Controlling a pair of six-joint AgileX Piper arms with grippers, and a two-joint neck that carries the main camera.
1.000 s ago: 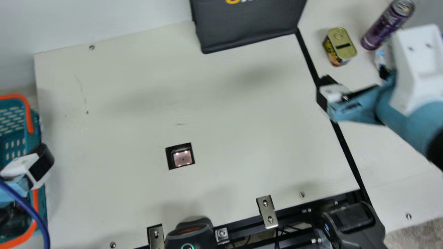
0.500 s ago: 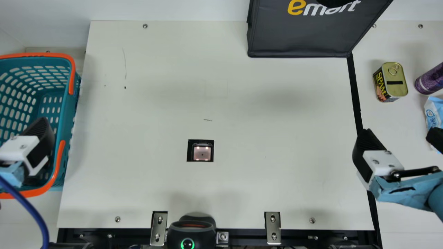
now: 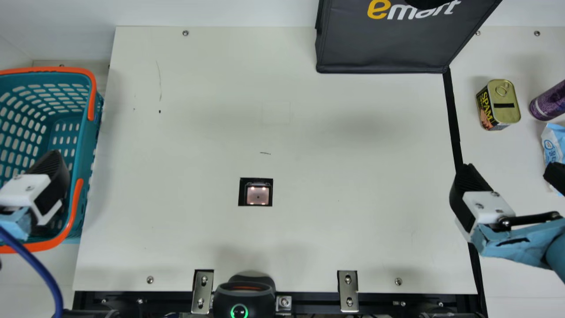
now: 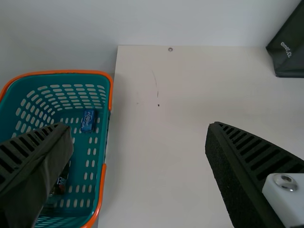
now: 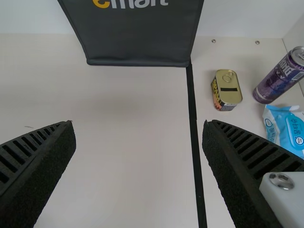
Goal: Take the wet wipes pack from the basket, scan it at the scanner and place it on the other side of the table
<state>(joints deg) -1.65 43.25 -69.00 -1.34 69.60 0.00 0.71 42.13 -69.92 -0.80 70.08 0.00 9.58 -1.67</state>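
From here I'm seeing a teal basket (image 3: pixel 87 145) showing orange handles (image 3: pixel 92 101), a black bag (image 3: pixel 379 51) wearing yellow-and-white lettering, a gold-topped tin (image 5: pixel 229 89), a purple can (image 5: pixel 278 81) and a blue-and-white pack (image 5: pixel 290 129).

Table (image 3: pixel 353 229): cream. Square scanner window (image 3: pixel 258 195) set into the top, left of a black strip (image 3: pixel 453 119). Right of strip: gold-lidded tin (image 3: pixel 504 106), purple can (image 5: pixel 279 80) to its right, blue wet wipes pack (image 5: pixel 285 127) near side of can. Far side: dark bag (image 3: pixel 384 51). Far left: teal basket (image 3: pixel 86 150), orange handles.
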